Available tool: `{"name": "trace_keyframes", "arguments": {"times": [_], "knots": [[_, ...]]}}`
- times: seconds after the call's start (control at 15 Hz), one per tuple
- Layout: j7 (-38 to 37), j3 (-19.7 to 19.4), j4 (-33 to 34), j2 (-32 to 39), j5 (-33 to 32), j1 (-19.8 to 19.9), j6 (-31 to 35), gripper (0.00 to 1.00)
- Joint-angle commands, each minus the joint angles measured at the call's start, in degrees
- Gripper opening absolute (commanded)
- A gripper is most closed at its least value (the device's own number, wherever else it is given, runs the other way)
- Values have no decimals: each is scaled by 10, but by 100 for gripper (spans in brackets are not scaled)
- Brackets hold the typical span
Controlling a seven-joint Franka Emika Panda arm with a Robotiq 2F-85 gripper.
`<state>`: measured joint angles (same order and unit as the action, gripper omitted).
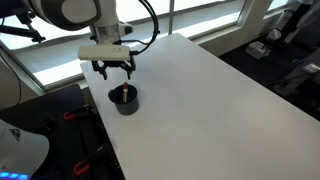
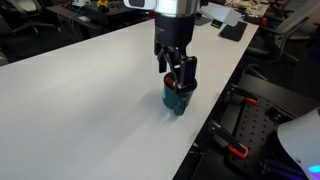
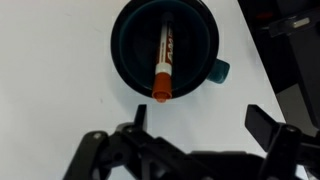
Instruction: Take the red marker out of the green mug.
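The green mug (image 3: 165, 50) is a dark teal round mug standing on the white table; it shows in both exterior views (image 1: 124, 101) (image 2: 178, 97). The red marker (image 3: 164, 62) leans inside it, white-bodied with an orange-red cap resting on the rim nearest my fingers; a red tip shows in an exterior view (image 1: 123, 91). My gripper (image 3: 200, 120) (image 1: 114, 69) (image 2: 173, 62) is open and empty, right above the mug, fingers spread apart over bare table beside the mug's rim.
The white table (image 1: 210, 100) runs long and narrow; the mug stands near one edge (image 2: 215, 110). Dark equipment and cables with red clamps (image 2: 238, 150) lie below that edge. Office clutter sits beyond the far end.
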<state>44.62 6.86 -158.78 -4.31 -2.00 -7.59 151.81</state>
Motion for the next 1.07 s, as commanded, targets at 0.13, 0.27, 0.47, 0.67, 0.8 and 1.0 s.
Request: {"name": "trace_keyframes", "arguments": {"times": [0.13, 0.27, 0.47, 0.67, 0.8, 1.0], "knots": [[-7, -14, -1, -9, 12, -2, -17, 100], [-3, -21, 0, -2, 17, 2, -14, 100], [2, -30, 0, 6, 23, 5, -10, 100], [15, -36, 0, 19, 36, 8, -3, 100], [21, -38, 0, 29, 43, 11, 3, 100], [19, -37, 0, 44, 31, 19, 24, 87]]}}
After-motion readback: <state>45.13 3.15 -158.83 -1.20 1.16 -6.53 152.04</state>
